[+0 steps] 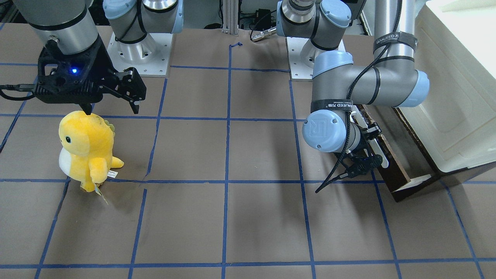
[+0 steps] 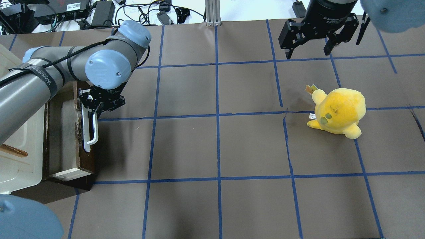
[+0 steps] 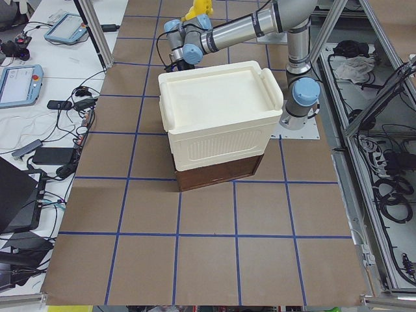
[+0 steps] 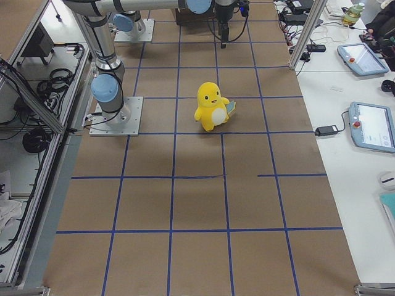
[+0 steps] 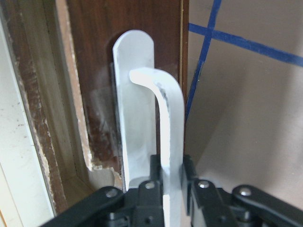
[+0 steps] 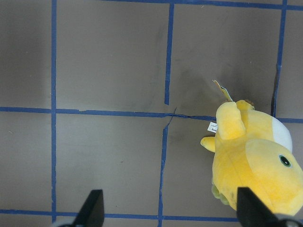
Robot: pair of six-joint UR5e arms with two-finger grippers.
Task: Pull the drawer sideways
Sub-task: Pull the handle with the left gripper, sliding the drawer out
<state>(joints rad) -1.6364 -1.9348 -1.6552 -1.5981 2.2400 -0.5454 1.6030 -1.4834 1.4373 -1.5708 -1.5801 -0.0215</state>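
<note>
The dark brown drawer [image 2: 87, 159] sticks partly out of the cream-white cabinet [image 2: 16, 166], its pale inside [image 2: 64, 132] showing. My left gripper [image 2: 95, 113] is shut on the drawer's white bar handle [image 2: 90, 136] near one end. In the left wrist view the black fingers [image 5: 154, 172] clamp the handle [image 5: 170, 118] against the brown drawer front [image 5: 99, 71]. The front view shows the same grip [image 1: 371, 149] on the drawer [image 1: 397, 170]. My right gripper [image 2: 308, 49] is open and empty, hovering far from the drawer.
A yellow plush toy [image 2: 338, 111] stands on the table close to my right gripper [image 1: 112, 104], and shows in the right wrist view [image 6: 255, 161]. The cabinet [image 3: 218, 123] sits in the table's left half. Blue tape lines grid the brown table surface [image 2: 215, 149].
</note>
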